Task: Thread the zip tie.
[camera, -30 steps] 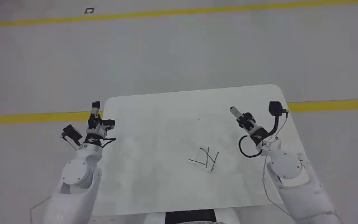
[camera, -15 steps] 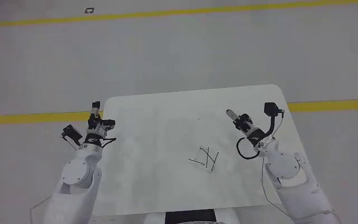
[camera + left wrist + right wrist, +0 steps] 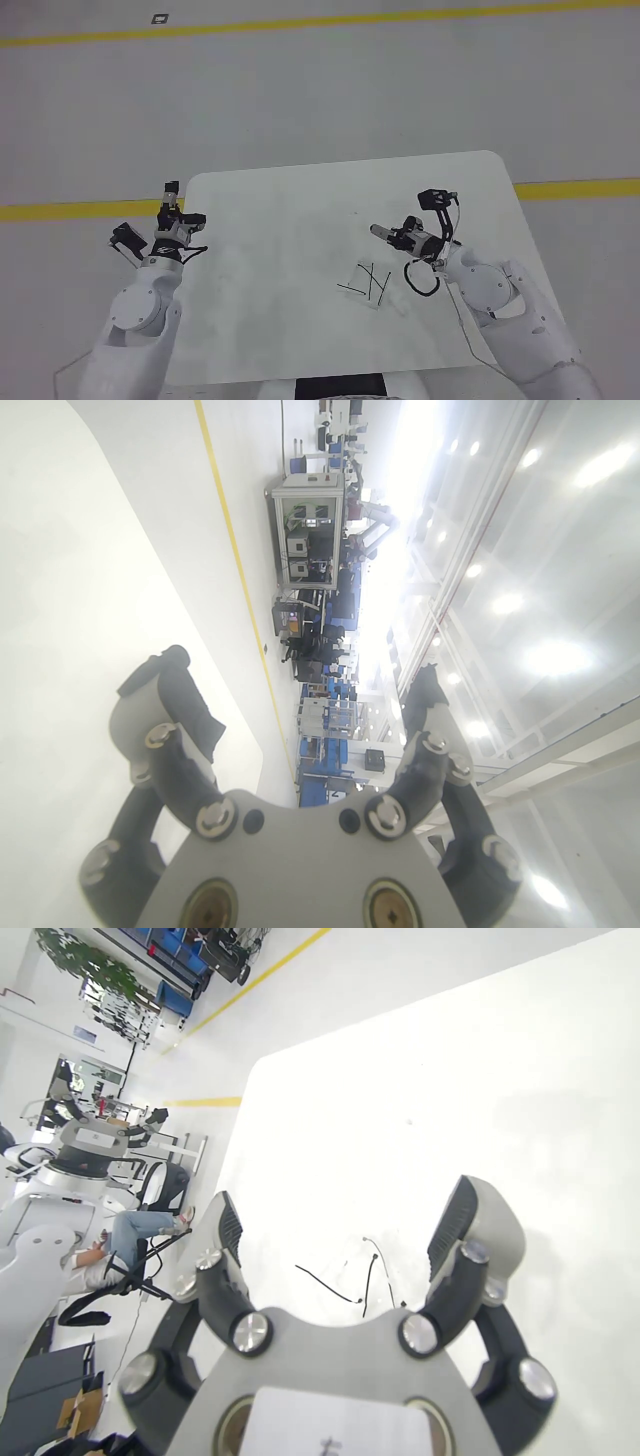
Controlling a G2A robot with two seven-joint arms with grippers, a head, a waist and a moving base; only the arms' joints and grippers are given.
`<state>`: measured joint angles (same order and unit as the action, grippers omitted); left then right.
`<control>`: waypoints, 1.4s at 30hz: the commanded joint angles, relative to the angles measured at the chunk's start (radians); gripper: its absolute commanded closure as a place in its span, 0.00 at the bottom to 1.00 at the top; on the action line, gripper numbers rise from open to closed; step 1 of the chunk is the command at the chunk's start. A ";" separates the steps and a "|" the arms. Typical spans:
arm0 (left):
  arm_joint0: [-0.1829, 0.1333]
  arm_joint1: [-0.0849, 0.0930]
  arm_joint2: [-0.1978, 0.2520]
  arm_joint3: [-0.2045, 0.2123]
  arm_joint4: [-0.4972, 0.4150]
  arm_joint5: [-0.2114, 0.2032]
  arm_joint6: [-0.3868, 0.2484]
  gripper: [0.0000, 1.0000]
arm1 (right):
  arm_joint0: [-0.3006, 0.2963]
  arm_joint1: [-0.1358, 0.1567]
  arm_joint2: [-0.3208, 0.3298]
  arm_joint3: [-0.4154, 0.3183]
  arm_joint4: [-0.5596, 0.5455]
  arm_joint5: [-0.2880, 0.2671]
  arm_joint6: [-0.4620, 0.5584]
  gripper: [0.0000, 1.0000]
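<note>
Several thin black zip ties (image 3: 367, 282) lie crossed in a small heap on the white table (image 3: 280, 220), right of its middle and toward the front. In the right wrist view the zip ties (image 3: 370, 1273) lie between and below the open fingers. My right gripper (image 3: 380, 232) hovers open just behind and right of the heap, holding nothing. My left gripper (image 3: 170, 195) stays open at the table's left edge, pointing away from the table, far from the ties; its two dark fingers (image 3: 180, 700) stand wide apart with nothing between them.
The table has rounded corners, and its front edge lies in front of the heap. Yellow floor lines (image 3: 300, 22) run past the table. Bare tabletop stretches between the two arms.
My right gripper has swung from the table's right side leftward and forward, ending just beside the zip ties. The left arm has kept still.
</note>
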<state>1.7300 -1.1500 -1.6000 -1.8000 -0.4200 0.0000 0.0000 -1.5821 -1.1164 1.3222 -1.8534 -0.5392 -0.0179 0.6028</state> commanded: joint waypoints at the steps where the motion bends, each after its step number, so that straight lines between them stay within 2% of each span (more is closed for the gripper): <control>1: 0.000 0.000 0.000 0.000 0.000 0.000 0.000 0.00 | 0.000 0.000 0.000 0.000 0.000 0.001 -0.001 0.00; 6: 0.000 0.000 0.000 0.000 0.000 0.000 0.000 0.00 | 0.000 0.000 0.000 0.000 0.000 0.001 -0.001 0.00; 8: 0.001 0.000 0.020 -0.014 -0.012 0.006 -0.045 0.00 | 0.000 0.000 0.000 0.000 0.000 0.001 -0.001 0.00; 10: -0.001 0.003 0.029 -0.018 -0.018 0.019 -0.143 0.00 | 0.000 0.000 0.000 0.000 0.000 0.001 -0.001 0.00; 11: 0.002 0.006 0.032 -0.022 -0.011 0.017 -0.211 0.00 | 0.000 0.000 0.000 0.000 0.000 0.001 -0.001 0.00; 13: 0.011 0.010 0.033 -0.025 -0.004 0.009 -0.298 0.00 | 0.000 0.000 0.000 0.000 0.000 0.001 -0.001 0.00; 16: 0.030 0.019 0.025 -0.028 0.019 -0.018 -0.446 0.00 | 0.000 0.000 0.000 0.000 0.000 0.001 -0.001 0.00; 18: 0.042 0.024 0.016 -0.031 -0.004 -0.047 -0.544 0.00 | 0.000 0.000 0.000 0.000 0.000 0.001 -0.001 0.00; 27: 0.043 0.025 0.014 -0.032 -0.007 -0.050 -0.553 0.00 | 0.000 0.000 0.000 0.000 0.000 0.001 -0.001 0.00; 29: 0.042 0.024 0.017 -0.032 -0.006 -0.049 -0.552 0.00 | 0.007 0.004 -0.016 -0.012 -0.066 -0.026 0.036 0.00; 30: 0.041 0.025 0.023 -0.032 -0.002 -0.049 -0.558 0.00 | 0.015 0.007 -0.029 -0.018 -0.111 -0.041 0.077 0.00; 32: 0.041 0.026 0.028 -0.030 -0.007 -0.058 -0.595 0.00 | 0.031 0.010 -0.037 -0.027 -0.131 -0.045 0.141 0.00; 35: 0.044 0.030 0.022 -0.025 -0.016 -0.068 -0.640 0.00 | 0.059 0.013 -0.045 -0.034 -0.117 -0.032 0.253 0.00; 38: 0.047 0.032 0.015 -0.024 -0.014 -0.071 -0.658 0.00 | 0.088 0.016 -0.056 -0.043 -0.105 -0.023 0.366 0.00; 40: 0.047 0.033 0.014 -0.023 -0.028 -0.074 -0.672 0.00 | 0.099 0.016 -0.059 -0.050 -0.064 -0.015 0.411 0.00; 42: 0.046 0.034 0.012 -0.019 -0.039 -0.076 -0.682 0.00 | 0.109 0.016 -0.062 -0.058 0.029 -0.029 0.465 0.00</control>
<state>1.7761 -1.1162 -1.5873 -1.8202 -0.4560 -0.0758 -0.6792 -1.4769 -1.1003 1.2632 -1.9089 -0.5653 -0.0371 1.0346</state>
